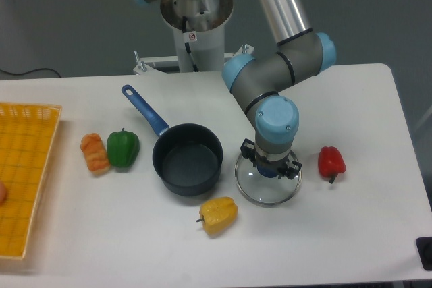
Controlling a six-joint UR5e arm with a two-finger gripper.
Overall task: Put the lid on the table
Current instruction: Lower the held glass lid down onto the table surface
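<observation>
- Glass, with a thin metal rim, the lid lies on or just above the white table, just to the right of the saucepan; whether its rim rests on the surface cannot be told from this view.
- Straight above the lid's centre stands the gripper, pointing down, and its body hides part of the blue knob.
- The jaws sit close about the lid's middle, but the wrist blocks the view, so I cannot tell whether they are clamped on the knob or let go.
- The arm reaches down to the lid from the back of the table, its grey links and light blue joints bent above it.
- The saucepan is dark, open at the top and shows nothing inside; its blue handle points away to the back left.
- A yellow pepper lies in front of the saucepan, slightly to the right, near the lid's left front edge but apart from it.
- A red pepper lies well to the right of the saucepan, on the far side of the lid and clear of its rim.
- A green pepper sits left of the saucepan, with an orange item touching its left side.
- A yellow woven tray lies far left of the saucepan, at the table's edge.
</observation>
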